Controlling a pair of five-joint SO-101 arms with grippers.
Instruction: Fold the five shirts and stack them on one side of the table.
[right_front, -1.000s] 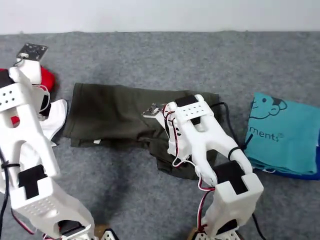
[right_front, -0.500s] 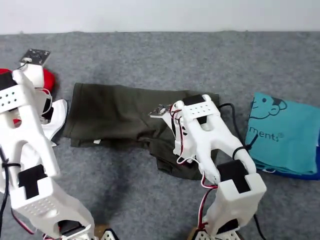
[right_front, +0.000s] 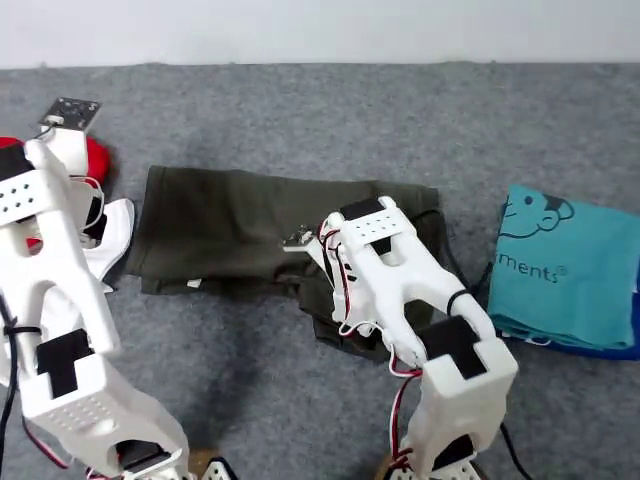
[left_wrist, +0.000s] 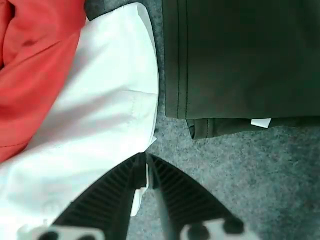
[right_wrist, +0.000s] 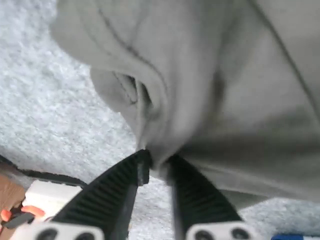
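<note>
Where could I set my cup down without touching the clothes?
Two bare patches: the grey strip along the far edge beyond the green shirt, and the near patch between the two arms. Crowded: the left side with red shirt and white shirt, and around the teal shirt.

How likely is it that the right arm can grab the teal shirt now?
Probably not yet: the right arm's fingers are shut on the green shirt. The teal shirt lies close beside it, uncovered, once it lets go.

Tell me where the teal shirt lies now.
In the high view the teal shirt lies folded on the right side of the table, on top of a blue garment, right of the dark green shirt.
</note>
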